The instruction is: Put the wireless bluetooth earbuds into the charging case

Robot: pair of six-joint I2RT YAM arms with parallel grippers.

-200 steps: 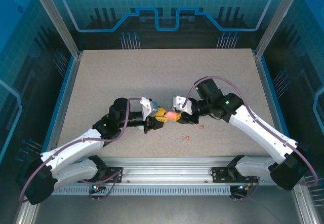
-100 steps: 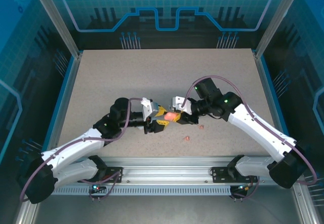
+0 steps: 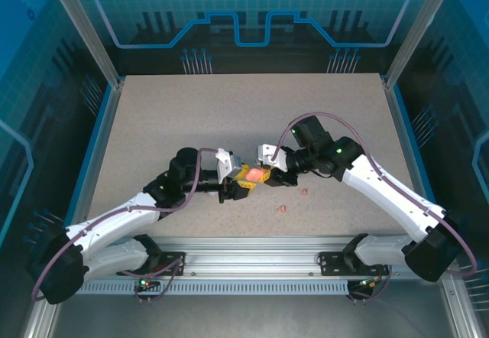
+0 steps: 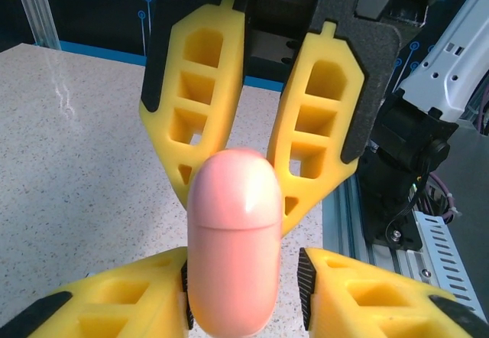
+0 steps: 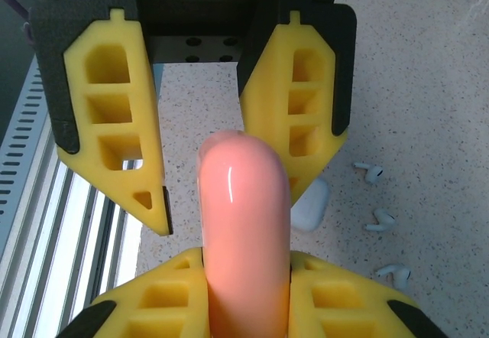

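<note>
Since a second ago the right arm's elbow has swung slightly toward the left edge of the speckled grey bench (image 3: 229, 108), and the spot where the two tools meet has crept the same way. The two tiny salmon-pink stemmed plastic earbuds (image 3: 304, 192) have stayed put. They lie loose, near each other, right of the middle and toward the near edge.

The right gripper (image 5: 248, 277) is clamped on the rounded salmon-pink plastic charging case (image 5: 244, 223), with both yellow fingers pressed against its sides. It holds the case lifted above the bench's middle, lid closed.

The left gripper (image 4: 243, 260) faces it from the other end. Its jaws are only partly closed around the case: one finger looks to be touching, and a sliver of bench shows beside the other.

Under the held case, three small white stemmed plastic earbuds (image 5: 380, 219) lie on the bench. A rounded white plastic case (image 5: 309, 204) lies just beside them.
</note>
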